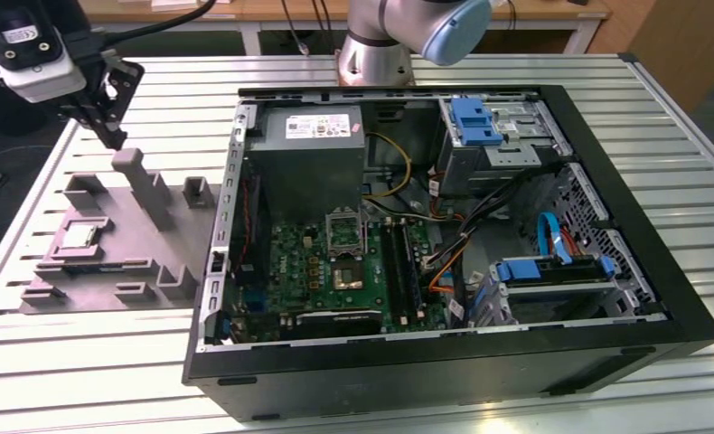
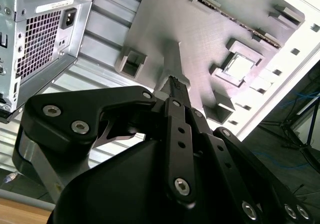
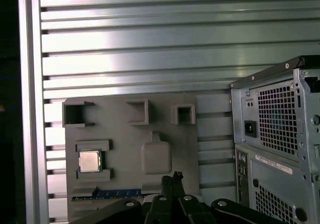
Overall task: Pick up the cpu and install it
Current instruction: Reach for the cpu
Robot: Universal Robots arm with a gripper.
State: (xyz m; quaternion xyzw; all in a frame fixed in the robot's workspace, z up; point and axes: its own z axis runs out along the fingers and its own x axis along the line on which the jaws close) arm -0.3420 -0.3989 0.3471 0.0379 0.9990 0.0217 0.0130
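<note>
While the arm is hanging over the table's (image 1: 92,362) corner on the exterior view's left, the gripper (image 1: 117,141) is pointing down with its two fingers (image 2: 174,84) pressed close together. It is holding nothing. Its tip is sitting in the air just above the tall block (image 1: 137,185) of the grey plate (image 1: 116,262).

The cpu (image 1: 79,237) is lying flat in a small square pocket on that plate, apart from the gripper. Both wrist views are showing its shiny top facing up (image 3: 89,161) (image 2: 240,65). Low walls are hugging two sides of the pocket, and the air over the chip is free. Other small blocks are standing up along the plate's edges.

The plate is lying close to the table's edge on the exterior view's left. On its other side the computer case (image 1: 454,380) is lying with its inside showing, and in the first wrist view a thin strip of table (image 3: 215,134) is showing between the plate (image 3: 125,134) and the case (image 3: 280,134). Inside the case, the green board (image 1: 314,271) is lying flat, with wires and drive boxes crowding the exterior view's right.
</note>
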